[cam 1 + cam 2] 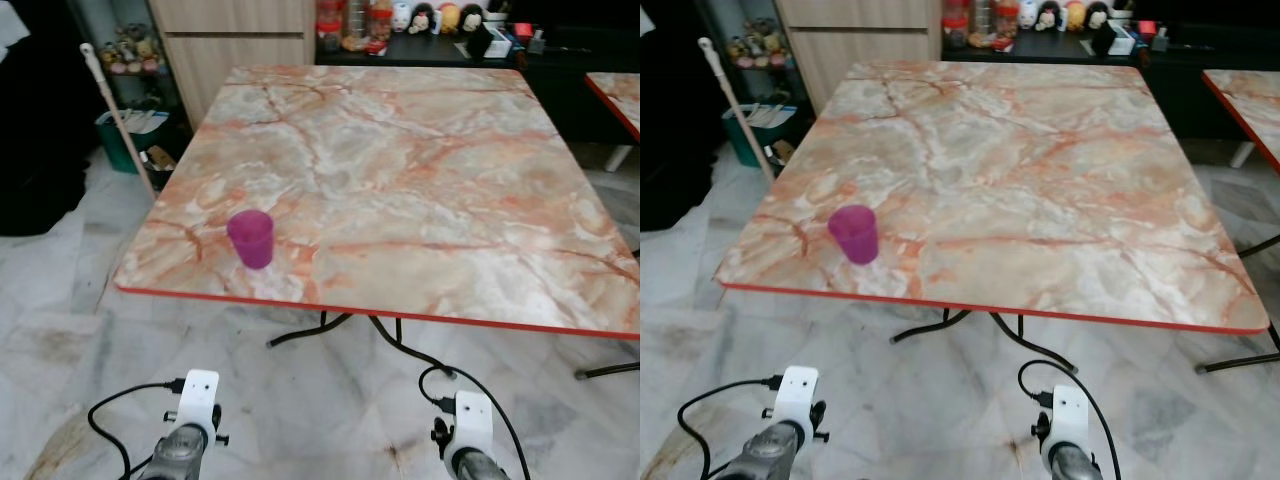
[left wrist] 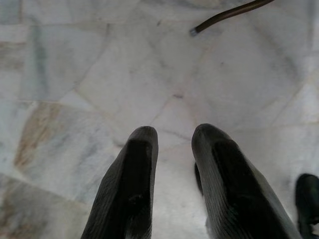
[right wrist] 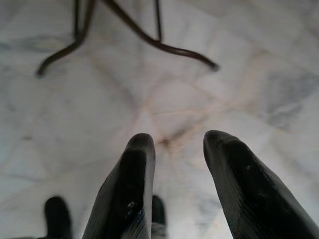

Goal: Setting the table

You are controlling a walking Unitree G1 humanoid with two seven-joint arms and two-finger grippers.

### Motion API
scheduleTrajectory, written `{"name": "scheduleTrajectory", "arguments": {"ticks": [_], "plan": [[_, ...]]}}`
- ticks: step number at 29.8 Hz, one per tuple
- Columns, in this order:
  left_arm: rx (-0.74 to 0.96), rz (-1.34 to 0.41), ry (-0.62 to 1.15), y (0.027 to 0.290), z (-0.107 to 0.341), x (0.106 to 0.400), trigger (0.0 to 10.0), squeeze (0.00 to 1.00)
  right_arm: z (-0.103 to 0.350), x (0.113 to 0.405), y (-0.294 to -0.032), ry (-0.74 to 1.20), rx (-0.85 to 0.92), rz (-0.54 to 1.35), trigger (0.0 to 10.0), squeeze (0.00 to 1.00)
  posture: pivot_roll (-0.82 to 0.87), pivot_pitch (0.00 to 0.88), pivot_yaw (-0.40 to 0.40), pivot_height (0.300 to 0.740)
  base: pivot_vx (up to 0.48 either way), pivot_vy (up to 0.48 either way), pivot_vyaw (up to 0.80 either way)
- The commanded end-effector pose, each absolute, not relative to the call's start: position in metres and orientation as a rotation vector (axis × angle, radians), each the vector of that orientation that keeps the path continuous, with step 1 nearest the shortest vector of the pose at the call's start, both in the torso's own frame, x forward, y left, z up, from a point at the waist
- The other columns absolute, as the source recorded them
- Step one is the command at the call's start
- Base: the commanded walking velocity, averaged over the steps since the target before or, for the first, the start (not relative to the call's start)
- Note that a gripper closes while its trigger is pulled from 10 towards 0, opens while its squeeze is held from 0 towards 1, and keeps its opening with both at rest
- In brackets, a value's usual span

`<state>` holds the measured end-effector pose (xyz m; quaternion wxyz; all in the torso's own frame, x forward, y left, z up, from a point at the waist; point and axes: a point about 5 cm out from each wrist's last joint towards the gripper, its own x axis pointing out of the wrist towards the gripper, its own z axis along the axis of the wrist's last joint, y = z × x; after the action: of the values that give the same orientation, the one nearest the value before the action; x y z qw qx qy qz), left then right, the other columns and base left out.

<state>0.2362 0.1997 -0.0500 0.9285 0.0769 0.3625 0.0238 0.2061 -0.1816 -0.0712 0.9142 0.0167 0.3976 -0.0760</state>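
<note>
I see a small translucent purple plastic cup (image 1: 250,238) standing upright near the near-left corner of the square orange-veined marble bench (image 1: 420,170). Both arms hang low in front of the bench's near edge, over the pale marble floor (image 2: 75,74). The left gripper (image 2: 172,137) and right gripper (image 3: 177,144) point at the floor, jaws slightly parted and holding nothing. The cup sits well above and beyond both.
</note>
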Motion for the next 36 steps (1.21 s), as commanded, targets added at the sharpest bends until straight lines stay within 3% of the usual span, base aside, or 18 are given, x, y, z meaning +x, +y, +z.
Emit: {"name": "scheduleTrajectory", "arguments": {"ticks": [1, 30, 36], "plan": [[0.150, 0.058, 0.751, 0.2002, -0.0513, 0.2344, 10.0, 0.00, -0.0735, 0.2014, -0.1849, 0.835, 0.031, -0.168, 10.0, 0.00, 0.05, 0.133, 0.008, 0.740, 0.000, 0.000, 0.00], [0.147, 0.064, 0.746, 0.2004, -0.0505, 0.2354, 10.0, 0.00, -0.0738, 0.2012, -0.1854, 0.845, 0.021, -0.162, 10.0, 0.00, 0.05, 0.136, 0.005, 0.740, 0.233, 0.000, -0.02], [0.173, 0.090, 0.731, 0.2069, -0.0482, 0.2365, 10.0, 0.00, -0.0747, 0.2000, -0.1841, 0.851, 0.018, -0.156, 10.0, 0.00, 0.06, 0.136, 0.005, 0.740, 0.000, 0.000, 0.00]]}}
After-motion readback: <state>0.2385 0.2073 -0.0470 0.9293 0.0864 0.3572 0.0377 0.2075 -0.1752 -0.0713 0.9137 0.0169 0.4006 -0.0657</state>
